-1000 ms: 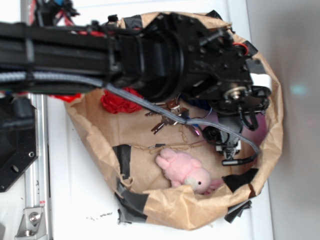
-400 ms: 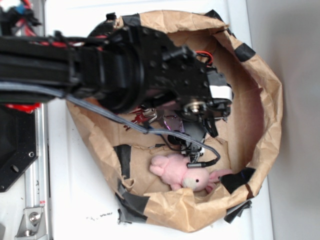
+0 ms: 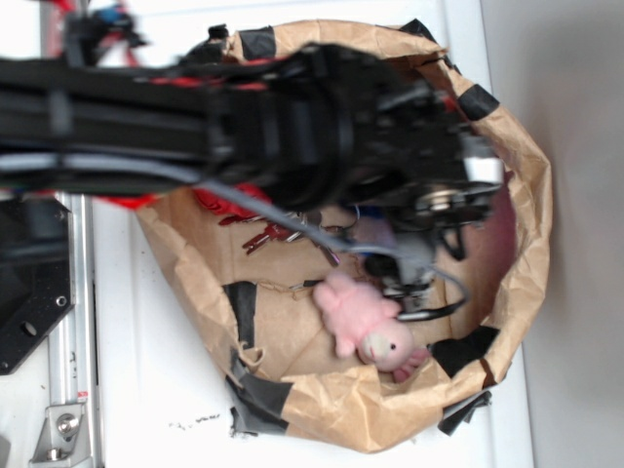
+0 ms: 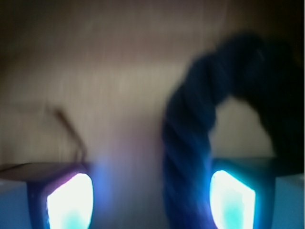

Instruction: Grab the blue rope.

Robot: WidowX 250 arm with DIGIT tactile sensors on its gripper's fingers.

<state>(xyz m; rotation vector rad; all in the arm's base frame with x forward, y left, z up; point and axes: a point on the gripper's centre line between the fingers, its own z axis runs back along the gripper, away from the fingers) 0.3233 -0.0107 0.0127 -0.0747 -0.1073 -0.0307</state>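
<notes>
The claw [image 4: 151,200] has swung right again inside the paper bag [image 3: 517,175]. Its jaws stand wide, the blue rope [image 4: 190,143] apparently arching between them, against the right finger: positioned for closing.

Between my fingers [image 4: 71,200] the bag floor [image 4: 119,71] lies open on the left; the rope [image 4: 190,143] arches across the right. A pink plush [image 3: 366,322] crowds the bag's near wall [image 3: 331,400].
</notes>
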